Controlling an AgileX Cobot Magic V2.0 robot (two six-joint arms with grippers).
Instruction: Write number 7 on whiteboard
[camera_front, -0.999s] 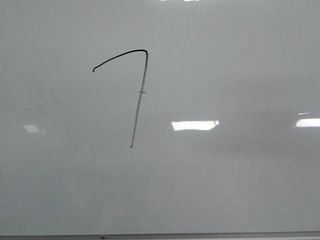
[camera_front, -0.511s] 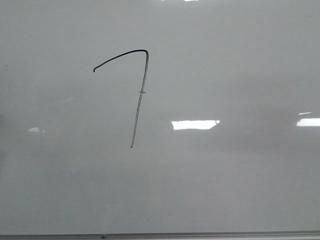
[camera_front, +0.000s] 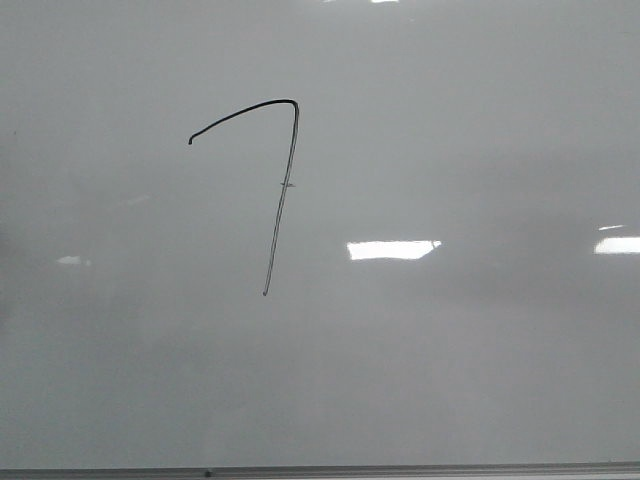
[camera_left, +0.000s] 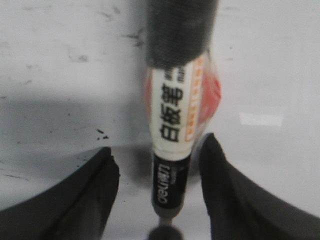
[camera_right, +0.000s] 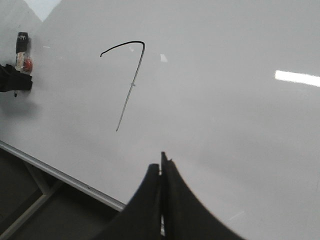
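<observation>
The whiteboard (camera_front: 470, 120) fills my front view, glossy pale grey with bright rectangular light reflections (camera_front: 392, 250) and a thin grey lower edge along the bottom. On it I see the number 7 (camera_front: 283, 185), drawn in a thin black line left of centre in the upper half: a curved top stroke rising to a sharp corner, then a long, slightly slanted downstroke with a tiny tick partway down. My right wrist view shows the same figure on the board, and my right hand (camera_right: 161, 172) hangs over bare board below and to the side of it, its two dark fingers pressed together with nothing between them. Far off by the board's edge in that view I see the marker (camera_right: 21, 47) sticking up from my left hand (camera_right: 15, 82). In my left wrist view, the left hand's fingers (camera_left: 95, 185) flank the whiteboard marker, which has a black cap, white label and orange patch; I cannot tell whether they actually pinch it.
</observation>
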